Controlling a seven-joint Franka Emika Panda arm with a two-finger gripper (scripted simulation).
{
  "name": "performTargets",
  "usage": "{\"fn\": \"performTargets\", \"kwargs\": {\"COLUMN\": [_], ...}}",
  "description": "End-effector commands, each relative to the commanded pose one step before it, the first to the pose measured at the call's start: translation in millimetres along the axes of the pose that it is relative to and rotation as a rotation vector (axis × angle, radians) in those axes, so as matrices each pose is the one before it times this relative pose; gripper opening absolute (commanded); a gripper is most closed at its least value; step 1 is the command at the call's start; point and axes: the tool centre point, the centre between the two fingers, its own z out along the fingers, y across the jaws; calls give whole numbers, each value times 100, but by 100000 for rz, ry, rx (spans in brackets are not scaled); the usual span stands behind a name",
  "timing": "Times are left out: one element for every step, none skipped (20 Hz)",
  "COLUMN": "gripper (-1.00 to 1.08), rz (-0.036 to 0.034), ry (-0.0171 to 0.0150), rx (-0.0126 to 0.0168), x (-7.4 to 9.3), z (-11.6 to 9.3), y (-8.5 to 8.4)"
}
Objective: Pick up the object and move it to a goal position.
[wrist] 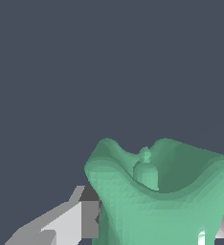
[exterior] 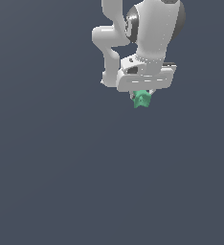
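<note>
I have the pincer (exterior: 141, 97) clamped on the small green star (exterior: 142, 99), which sits between its fingers (wrist: 61, 222), and I judge it light, stiff and best gripped across its middle.

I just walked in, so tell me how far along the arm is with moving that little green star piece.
Done: the grasp. The teal-green star piece sits between the fingers of the white gripper, and the wrist view shows it filling the space between the fingers. In hand: carrying it. Left: reaching the goal position, which no marker in either view shows, so remaining distance can't be judged.
</note>
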Motion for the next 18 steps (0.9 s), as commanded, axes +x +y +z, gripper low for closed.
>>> {"fn": "performTargets", "kwargs": {"gripper": [-100,-100,-100,-100,-100,-100,-100,-100,-100,-100,-100,-100,-100,-100,-100,-100,-100,-100], "rz": [49,0,-8,0,0,0,4,0,0,8,0,0,0,25,0,0,0,0], "ry": [-74,0,-2,0,0,0,0,0,0,1,0,0,0,4,0,0,0,0], "rx": [-37,0,69,0,0,0,69,0,0,69,0,0,0,64,0,0,0,0], "x": [-977,-323,-304,-285,-265,-245,-222,-199,-174,-149,-125,-101,-77,-54,-36,-21,-10,-3], "z": [-2152,-790,-761,-724,-685,-639,-593,-533,-479,-431,-371,-318,-265,-222,-164,-114,-67,-21], "y": [-1247,-462,-428,-427,-405,-379,-324,-319,-287,-228,-226,-196,-167,-101,-107,-77,-46,-15]}}
